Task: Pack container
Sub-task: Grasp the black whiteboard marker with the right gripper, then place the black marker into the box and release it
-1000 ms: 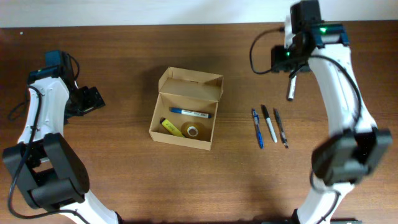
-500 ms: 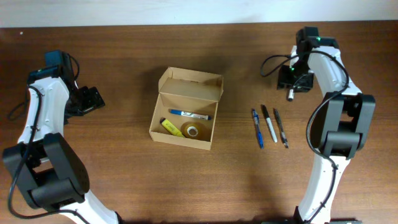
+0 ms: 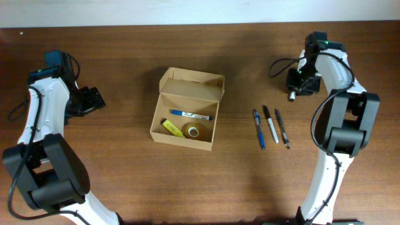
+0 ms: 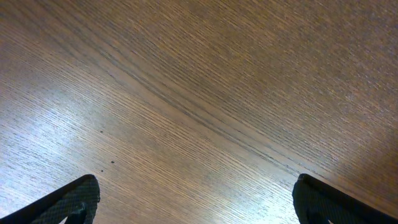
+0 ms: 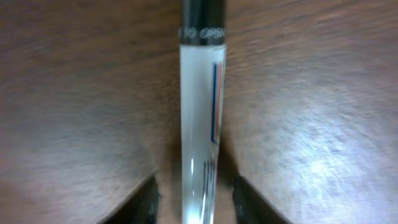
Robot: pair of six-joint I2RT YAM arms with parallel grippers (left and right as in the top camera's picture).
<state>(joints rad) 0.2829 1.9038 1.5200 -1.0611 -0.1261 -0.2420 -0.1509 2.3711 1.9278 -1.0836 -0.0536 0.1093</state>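
Observation:
The container (image 3: 190, 88) is a tan cardboard box standing open at mid-table, its flap lid tilted back. Inside lie a blue pen (image 3: 190, 114), a yellow highlighter (image 3: 169, 125) and a tape roll (image 3: 192, 131). A white marker with a black cap (image 5: 202, 112) lies on the wood at the far right; its tip (image 3: 291, 95) pokes out from under the arm. My right gripper (image 5: 194, 202) is low over it, a finger on each side with a narrow gap between each finger and the barrel. My left gripper (image 4: 196, 199) hovers wide open over bare wood at the far left (image 3: 94, 99).
A blue pen (image 3: 258, 128), a white-and-black pen (image 3: 270, 124) and a dark pen (image 3: 282, 128) lie side by side on the table, between the box and the right arm. The table's back edge runs just behind both arms.
The right arm has come down from above onto the marker, and its jaws have narrowed around the barrel. The marker, the box and the left arm have not moved.

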